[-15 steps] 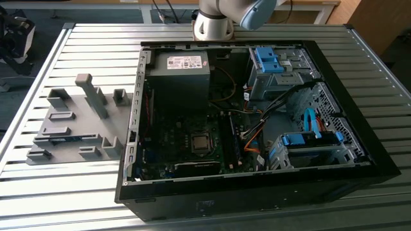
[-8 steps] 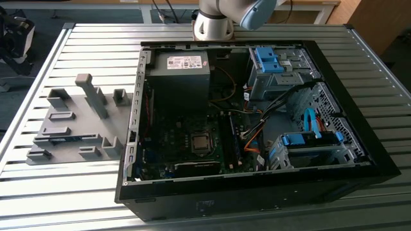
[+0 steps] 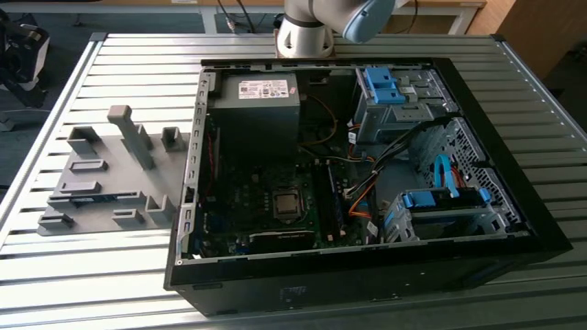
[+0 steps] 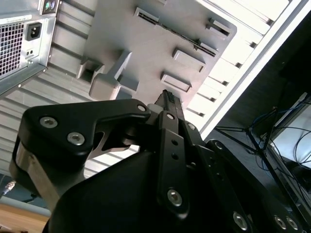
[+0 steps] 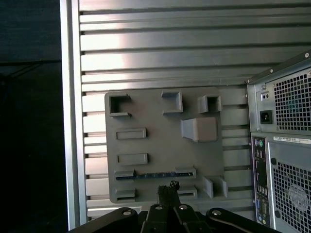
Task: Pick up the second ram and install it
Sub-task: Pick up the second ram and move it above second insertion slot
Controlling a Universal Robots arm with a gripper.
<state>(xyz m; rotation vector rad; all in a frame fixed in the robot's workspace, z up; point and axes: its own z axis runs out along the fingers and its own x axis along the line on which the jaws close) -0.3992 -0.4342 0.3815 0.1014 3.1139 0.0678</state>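
Obs: gripper (image 5: pixel 167 188) closed on nothing. Below its tips and apart from them, second ram (image 5: pixel 155 175) lies slotted in grey holder plate (image 5: pixel 146 111); computer case (image 5: pixel 286 145) off to one side.

This looks like a robotics lab or a workshop. A robot arm (image 3: pixel 307 31) is mounted at the far edge of a tabletop (image 3: pixel 119 69) made of slatted aluminium profiles. On it lie an opened computer case (image 3: pixel 367 285) and a grey plate of holder blocks (image 3: pixel 101 185). In the second wrist view, loose cables (image 4: pixel 270 130) run beside the tabletop.
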